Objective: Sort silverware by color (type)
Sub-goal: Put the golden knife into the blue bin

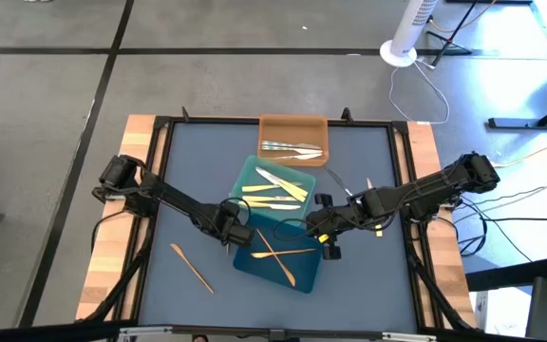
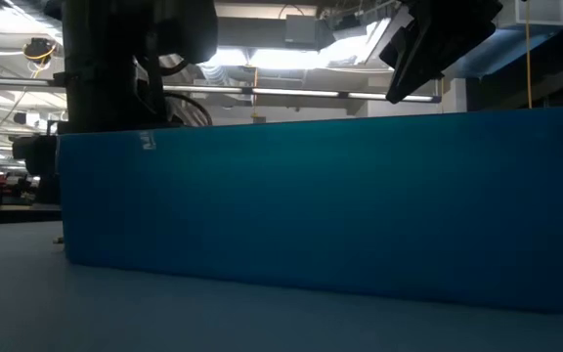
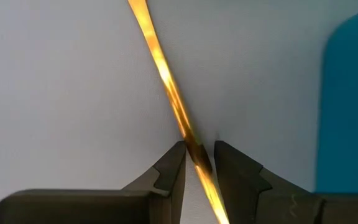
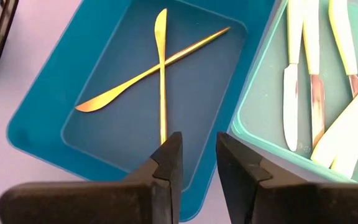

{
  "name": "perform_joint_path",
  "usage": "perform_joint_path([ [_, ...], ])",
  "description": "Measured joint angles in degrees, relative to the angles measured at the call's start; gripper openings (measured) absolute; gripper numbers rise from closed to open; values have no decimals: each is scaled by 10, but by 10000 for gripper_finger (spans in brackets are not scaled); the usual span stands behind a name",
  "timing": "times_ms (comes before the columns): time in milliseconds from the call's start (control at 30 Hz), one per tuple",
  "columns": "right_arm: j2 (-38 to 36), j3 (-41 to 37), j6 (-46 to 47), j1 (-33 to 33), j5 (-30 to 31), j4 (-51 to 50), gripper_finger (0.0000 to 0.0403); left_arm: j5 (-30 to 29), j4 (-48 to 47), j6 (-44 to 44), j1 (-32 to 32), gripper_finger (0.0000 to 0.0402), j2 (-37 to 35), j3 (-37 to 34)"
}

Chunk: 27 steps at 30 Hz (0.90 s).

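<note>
My left gripper points down at the table just left of the dark blue tray, part open around an orange-tan utensil; in the high view the arm hides that utensil. Two more orange-tan utensils lie crossed on the blue tray's floor. My right gripper hangs open above that tray's right end, with nothing between its fingers. Pale yellow silverware lies in the teal-green tray, and silver-grey silverware in the orange tray. My left gripper has the orange-tan utensil's shaft between its two fingers, which come from above and point down. The utensil runs slantwise through the gap, near one fingertip at its far side and the other at its near side. It lies about level; whether it rests on the table, I cannot tell.
Another orange-tan utensil lies on the bare table, left of the blue tray and toward the near edge. The three trays stand in a slanting row down the table's middle. In the low view the blue tray's wall fills the picture.
</note>
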Motion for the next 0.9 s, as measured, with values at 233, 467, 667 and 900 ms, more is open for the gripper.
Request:
perform_joint_path([
  [233, 0, 0, 0, 0, 0, 0, 85, 5, 0, -1, 1, 54, 0, -1],
  [467, 0, 0, 0, 0, 0, 0, 85, 9, -2, -5, 1, 23, 1, -1],
  [667, 0, 0, 0, 0, 0, 0, 85, 17, -24, -3, 1, 22, -1, -1],
  [900, 0, 0, 0, 0, 0, 0, 85, 38, -51, 35, 0, 21, -29, -5],
])
